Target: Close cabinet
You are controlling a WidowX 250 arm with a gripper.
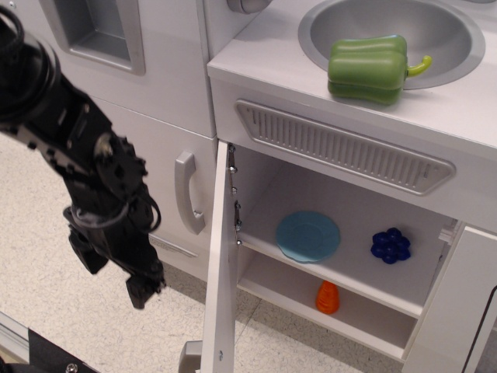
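- The gripper (116,273), at nine o'clock, hangs near the floor with fingers apart, holding nothing.
- The cabinet (342,256) sits at four o'clock; its door (220,287) stands wide open, edge-on.
- Best approach: get behind the door's outer face and push steadily, low, toward three o'clock.

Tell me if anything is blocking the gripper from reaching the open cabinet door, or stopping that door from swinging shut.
Nothing visible blocks either. The gripper hangs over bare floor left of the open cabinet door. The blue plate, blue grapes and orange toy all sit back on the shelves, inside the door's swing.
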